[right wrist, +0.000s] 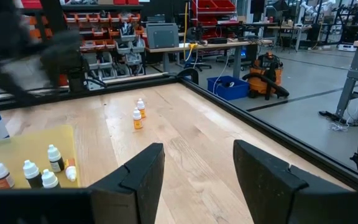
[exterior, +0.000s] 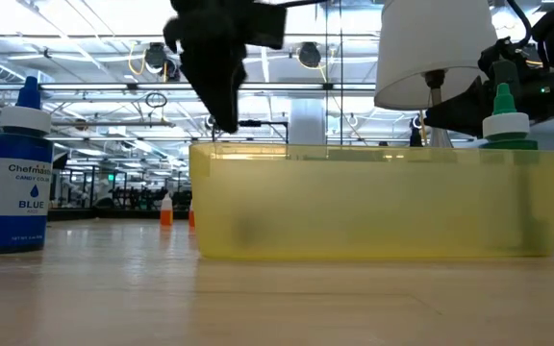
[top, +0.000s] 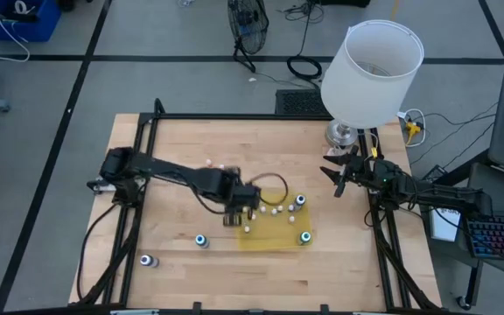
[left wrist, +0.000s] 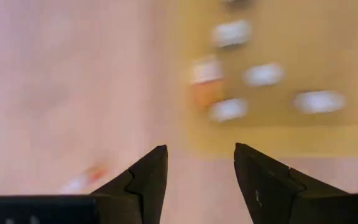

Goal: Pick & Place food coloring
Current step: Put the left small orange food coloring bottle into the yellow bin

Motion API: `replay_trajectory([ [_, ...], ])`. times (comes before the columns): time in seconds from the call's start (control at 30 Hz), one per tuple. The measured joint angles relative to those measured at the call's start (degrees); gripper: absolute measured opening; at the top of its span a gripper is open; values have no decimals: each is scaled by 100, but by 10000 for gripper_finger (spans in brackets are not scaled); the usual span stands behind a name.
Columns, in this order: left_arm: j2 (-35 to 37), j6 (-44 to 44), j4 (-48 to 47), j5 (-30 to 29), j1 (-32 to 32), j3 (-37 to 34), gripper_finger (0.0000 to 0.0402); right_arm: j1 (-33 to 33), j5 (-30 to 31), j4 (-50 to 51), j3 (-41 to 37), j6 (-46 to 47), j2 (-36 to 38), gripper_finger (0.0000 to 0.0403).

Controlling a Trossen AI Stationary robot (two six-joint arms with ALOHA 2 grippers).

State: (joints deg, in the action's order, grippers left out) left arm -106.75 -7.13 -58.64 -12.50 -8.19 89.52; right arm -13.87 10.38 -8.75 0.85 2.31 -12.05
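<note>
At the bottom left of the low view a dark blue plastic bottle with a white collar and blue pointed cap (exterior: 15, 173) is seen standing upright on the pale, grained wooden desk (exterior: 277, 298). To its right, filling the centre, the translucent yellow rectangular plastic tray (exterior: 373, 202) is seen, with a green-capped bottle with a white collar (exterior: 504, 120) showing above its right rim. In the high view two dark round bottles with teal-white tops (top: 200, 240) (top: 147, 261) are placed on bare wood at lower left of the tray, two more (top: 305, 237) (top: 300, 199) at its right side, and small whitish dropper bottles (top: 274, 210) are scattered inside it. The left end effector (top: 237, 214) is held over the tray's left edge, its tapered black fingers (left wrist: 148, 177) spread apart and empty. Farther off, two small orange dropper bottles (right wrist: 139, 114) stand together on the desk. At right, by the white cylindrical lampshade (top: 372, 70), the right end effector (top: 337, 175) is parked, fingers apart.
</note>
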Motion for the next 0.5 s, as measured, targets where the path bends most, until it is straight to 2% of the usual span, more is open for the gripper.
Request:
replay_trajectory([
  [0.13,230,-499,-754,-1021,387,1,187,-1,-1,0,1,1,-2,181],
  [0.23,364,-798,-1195,-1162,862,-162,187,0,2,0,-1,2,0,181],
  [0.37,599,-752,-988,-875,1661,-772,187,-1,0,0,0,2,0,181],
  [0.5,939,-400,-18,-22,2485,-1676,199,0,0,0,1,2,0,181],
])
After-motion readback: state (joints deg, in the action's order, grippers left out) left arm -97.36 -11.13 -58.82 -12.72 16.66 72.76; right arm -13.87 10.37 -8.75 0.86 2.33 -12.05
